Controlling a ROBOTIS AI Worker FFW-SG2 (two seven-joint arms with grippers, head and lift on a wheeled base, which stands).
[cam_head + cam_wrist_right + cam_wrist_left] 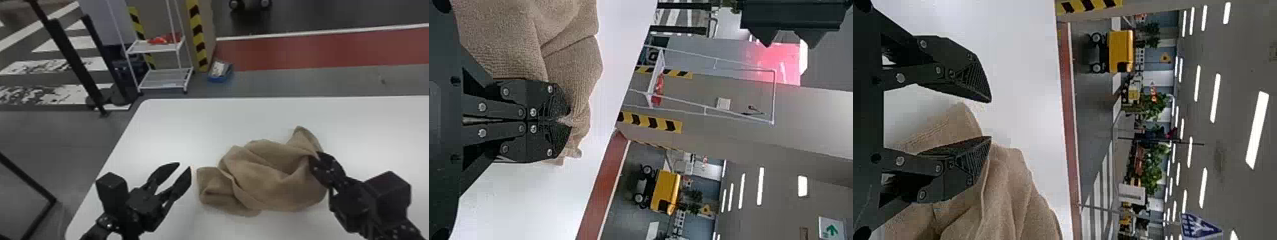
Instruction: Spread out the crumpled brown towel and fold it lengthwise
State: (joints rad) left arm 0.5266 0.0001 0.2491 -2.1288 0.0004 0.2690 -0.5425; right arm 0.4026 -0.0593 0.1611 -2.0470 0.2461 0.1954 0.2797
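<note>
Brown cloth, soft and slightly nubbly, lies in a crumpled heap on a smooth white table point(191, 121): this is the towel point(265, 182) I have to spread and fold. My right pincer point(563, 120) is closed on it at its right side, the two black tips pressed together with a small pucker of fabric drawn in between them. I judge that I hold it there to anchor one side while the rest is pulled flat. Whether that pinch is a true corner or only a fold, I can't say for sure; my own black metal covers the spot.

My left pincer point(184, 166) is partly open and empty, its pointed, ridged tips just beside the towel's left end. It seems placed to take that loose end, so that both sides can be drawn apart.

Between the two, the towel makes a lumpy, rounded shape. Deep creases run across its middle, a flap doubles over on the left, and a blunt peak points toward the table's far edge. The matt weave looks limp, likely to sag into new wrinkles if lifted by one side alone. Spreading comes first, I think; the lengthwise fold is yet to be made.
</note>
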